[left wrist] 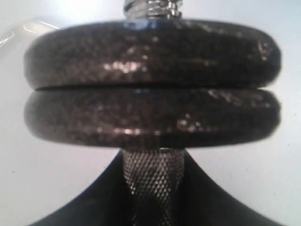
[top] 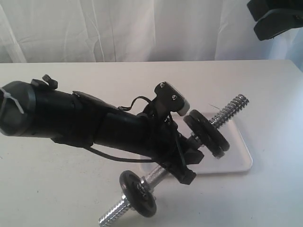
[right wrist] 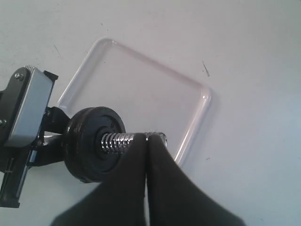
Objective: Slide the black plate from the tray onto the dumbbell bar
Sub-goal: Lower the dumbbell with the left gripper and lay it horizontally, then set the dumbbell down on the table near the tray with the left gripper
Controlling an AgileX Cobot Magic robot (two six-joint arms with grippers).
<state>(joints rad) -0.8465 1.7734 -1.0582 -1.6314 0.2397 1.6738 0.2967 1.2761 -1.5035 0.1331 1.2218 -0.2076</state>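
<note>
My left gripper (top: 189, 161) is shut on the knurled middle of the dumbbell bar (top: 158, 174) and holds it slanted above the table. Two black plates (top: 208, 133) sit pressed together on the bar's far end, over the tray (top: 239, 158). A third black disc (top: 137, 193) is on the near end. In the left wrist view the two plates (left wrist: 150, 84) fill the picture, just beyond the knurled bar (left wrist: 151, 181). The right gripper (top: 277, 19) hangs high at the back right, shut on nothing. From the right wrist, the gripper (right wrist: 146, 139) overlaps the threaded end (right wrist: 117, 141) far below.
The white tray's rim (right wrist: 203, 106) shows in the right wrist view, with nothing lying in it. The left arm's thick black body (top: 71, 120) stretches across the table's left half. A white curtain hangs behind the table.
</note>
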